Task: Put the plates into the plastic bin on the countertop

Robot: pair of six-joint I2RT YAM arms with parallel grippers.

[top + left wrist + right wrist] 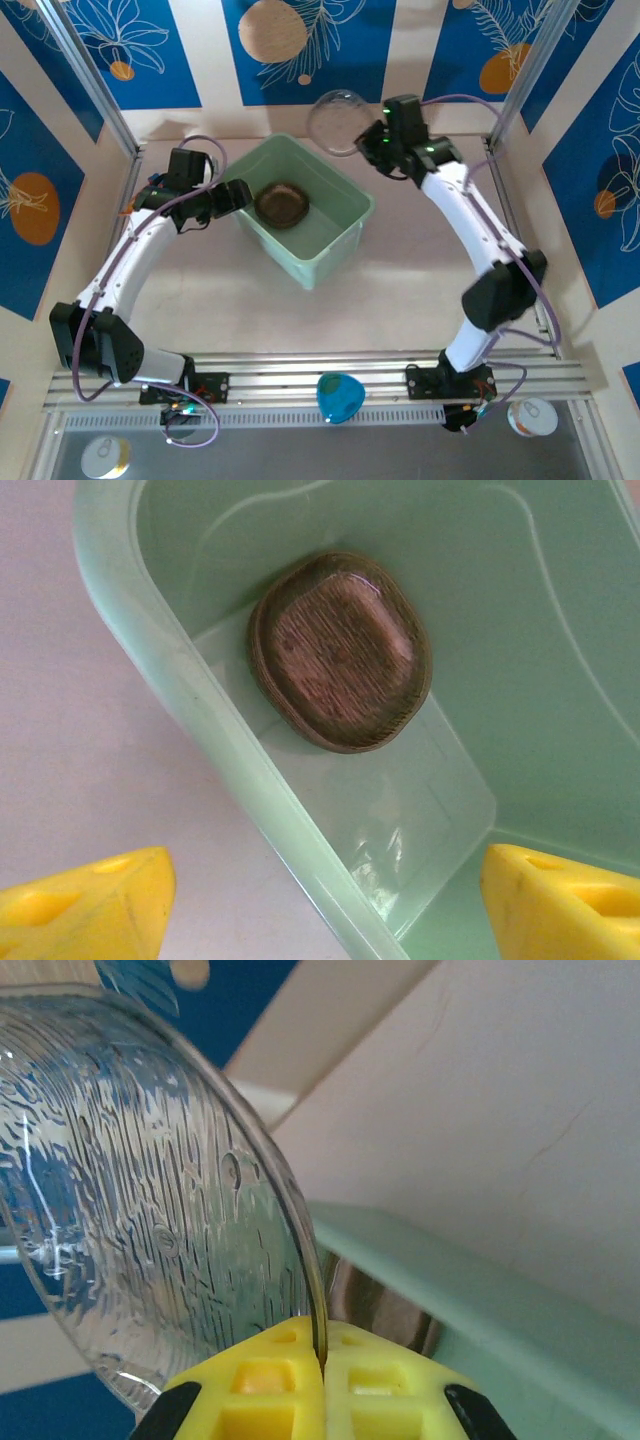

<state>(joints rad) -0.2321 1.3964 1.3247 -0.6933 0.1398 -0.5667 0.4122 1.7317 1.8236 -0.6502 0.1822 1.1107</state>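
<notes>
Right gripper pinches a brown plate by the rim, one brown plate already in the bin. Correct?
No: the plate the right gripper pinches by the rim is clear, not brown; the right wrist view shows it. One brown plate is in the bin.

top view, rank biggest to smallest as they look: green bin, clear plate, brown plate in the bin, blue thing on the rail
1. plastic bin, clearly largest.
2. clear plate; it is raised, nearer the camera, and looks larger than the brown one.
3. brown plate.
4. blue object, slightly smaller.
</notes>
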